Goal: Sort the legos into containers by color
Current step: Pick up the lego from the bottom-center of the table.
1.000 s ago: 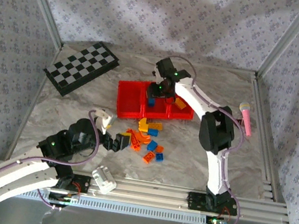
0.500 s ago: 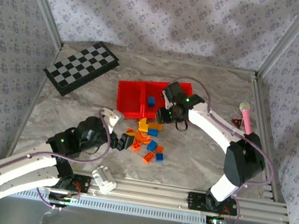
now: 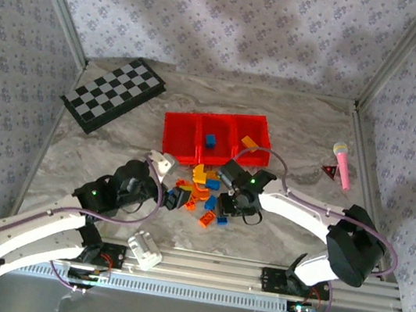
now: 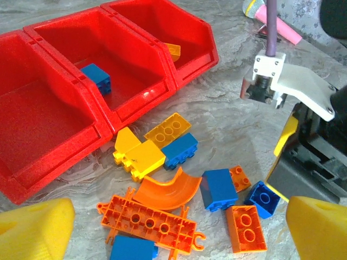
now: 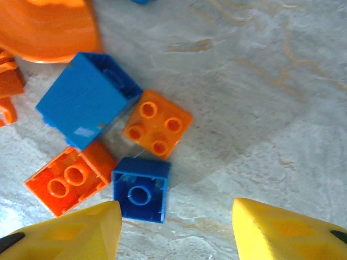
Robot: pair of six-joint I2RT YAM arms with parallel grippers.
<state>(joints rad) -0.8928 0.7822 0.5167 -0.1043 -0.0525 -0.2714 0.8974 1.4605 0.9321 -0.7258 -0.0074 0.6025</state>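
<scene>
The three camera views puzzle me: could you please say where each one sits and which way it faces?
Top external: above and behind the bases, looking down on the grey marbled table; both arms, left gripper, right gripper.
Left wrist: low over the loose plastic bricks, facing the bright red plastic three-compartment tray; own yellow fingertips.
Right wrist: straight down at the small blue one-stud brick; own yellow fingertips.
Shared: both wrist views show that blue brick.

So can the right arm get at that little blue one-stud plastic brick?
Probably yes: the open right tool hangs over the blue one-stud plastic brick with nothing on top, though an orange two-stud brick crowds one side.
</scene>
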